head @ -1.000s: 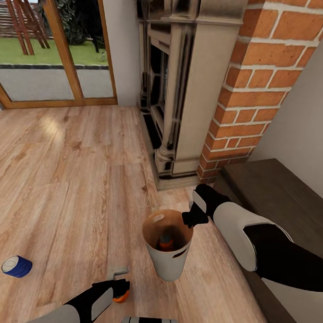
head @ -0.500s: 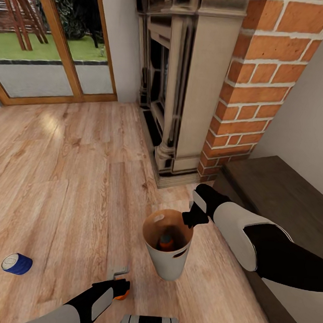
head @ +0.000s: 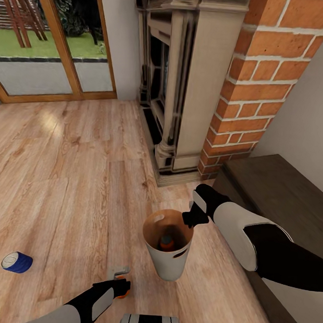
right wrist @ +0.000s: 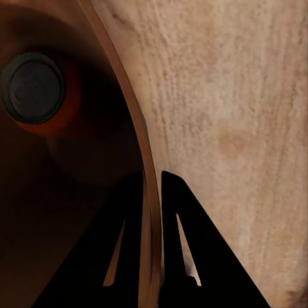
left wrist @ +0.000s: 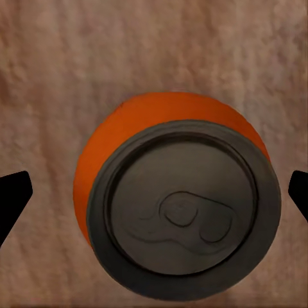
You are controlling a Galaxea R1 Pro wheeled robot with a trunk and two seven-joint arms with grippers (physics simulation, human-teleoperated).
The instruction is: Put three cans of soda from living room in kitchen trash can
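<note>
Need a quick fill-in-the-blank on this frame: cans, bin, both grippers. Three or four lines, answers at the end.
1. The right gripper pinches the ____ of the round grey-beige trash can.
2. The orange soda can inside it stands ____.
3. The dark blue soda can stands ____ on the wood plank floor.
4. The left gripper is open over a second can, coloured ____.

Answers: rim; upright; upright; orange

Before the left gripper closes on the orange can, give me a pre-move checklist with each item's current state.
1. Left gripper open, fingers either side of the orange can: ok.
2. That can upright on the floor: ok.
3. Right gripper pinching the bin's rim: ok.
4. Bin upright, mouth open: ok.
5. One orange can already inside: ok.
6. Blue can binned: not ok, standing on the floor.
</note>
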